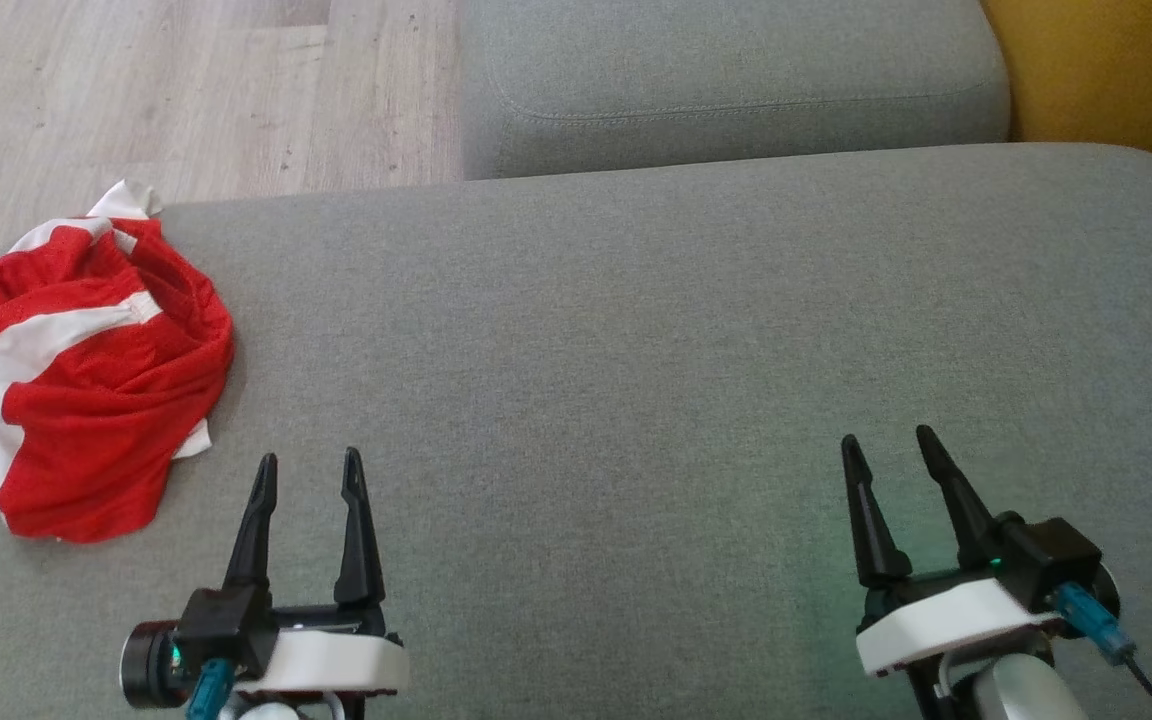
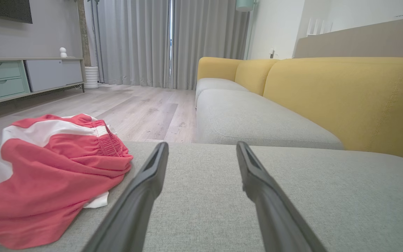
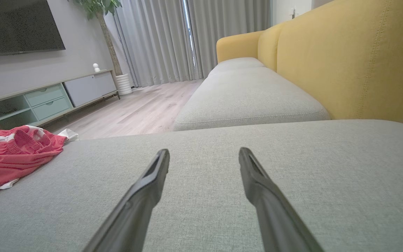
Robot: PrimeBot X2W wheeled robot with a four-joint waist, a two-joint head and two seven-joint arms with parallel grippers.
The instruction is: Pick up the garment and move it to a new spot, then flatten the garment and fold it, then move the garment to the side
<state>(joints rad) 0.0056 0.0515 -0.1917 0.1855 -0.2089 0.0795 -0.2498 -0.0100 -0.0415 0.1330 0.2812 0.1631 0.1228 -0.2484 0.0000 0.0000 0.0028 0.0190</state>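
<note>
The garment (image 1: 86,375) is a crumpled red piece with white stripes, lying bunched at the left edge of the grey cushion (image 1: 636,350). It also appears at the lower left of the left wrist view (image 2: 47,175) and at the left edge of the right wrist view (image 3: 9,154). My left gripper (image 1: 308,462) hovers open just right of the garment, apart from it, with nothing between its fingers. My right gripper (image 1: 886,438) stands open far to the right over bare cushion, holding nothing.
A second grey seat cushion (image 1: 736,80) lies beyond, with a yellow backrest (image 1: 1116,70) at the right. Wooden floor (image 1: 136,90) drops off past the cushion's left and far edges. A low cabinet (image 3: 47,98) stands across the room.
</note>
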